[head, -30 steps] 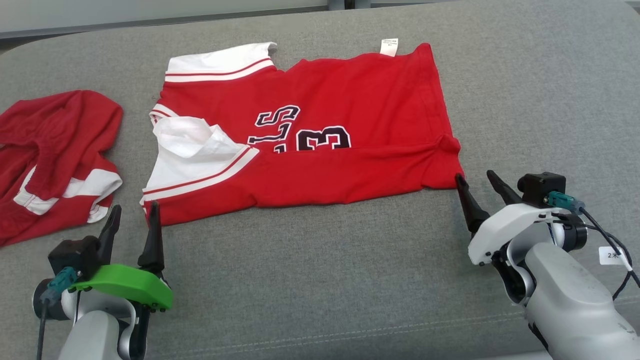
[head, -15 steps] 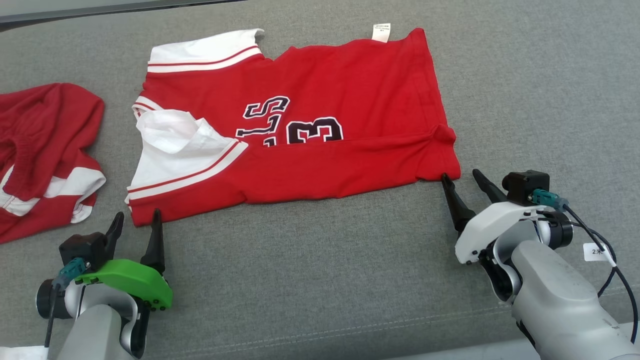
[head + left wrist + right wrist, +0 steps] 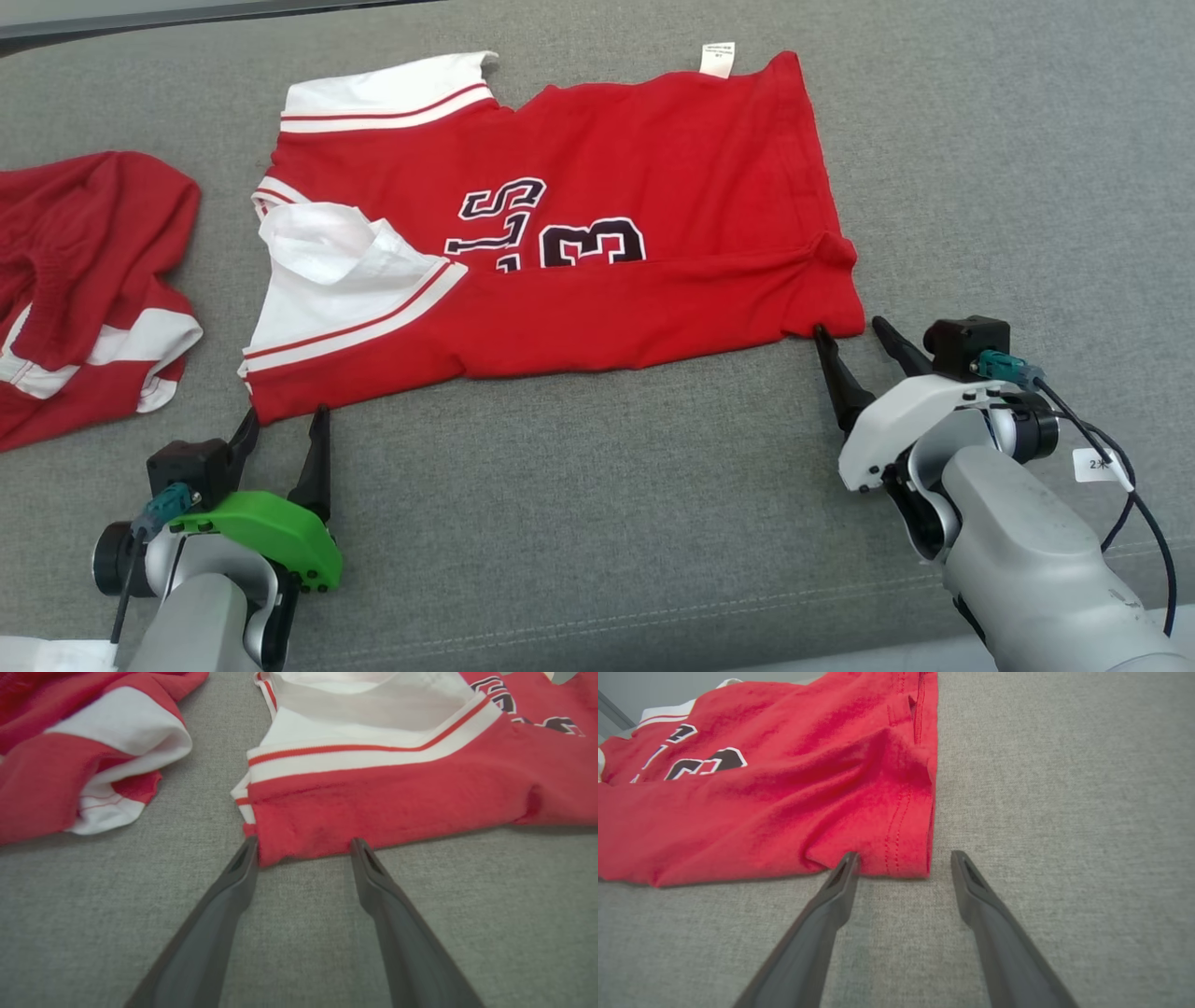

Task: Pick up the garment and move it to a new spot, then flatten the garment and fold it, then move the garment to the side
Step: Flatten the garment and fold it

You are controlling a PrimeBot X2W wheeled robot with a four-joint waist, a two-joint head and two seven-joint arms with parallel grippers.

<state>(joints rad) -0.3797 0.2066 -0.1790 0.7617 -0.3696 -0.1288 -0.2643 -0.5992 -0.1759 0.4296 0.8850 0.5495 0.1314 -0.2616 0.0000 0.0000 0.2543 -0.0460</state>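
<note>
Grey cloth counter, open to the right and front. Spread mid-counter, a red shirt: black white-edged "3" and letters "LS", white red-striped sleeves, near edge folded up over part of the print; white tag at far edge, print unreadable. Spread wide and empty, left tool at near-left corner; right tool likewise at near-right corner. Further left, second red garment, crumpled.

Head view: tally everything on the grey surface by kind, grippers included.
Red-and-white garments: 2, the numbered jersey and the crumpled garment
Grippers: 2, the left gripper and the right gripper
Total: 4
</note>
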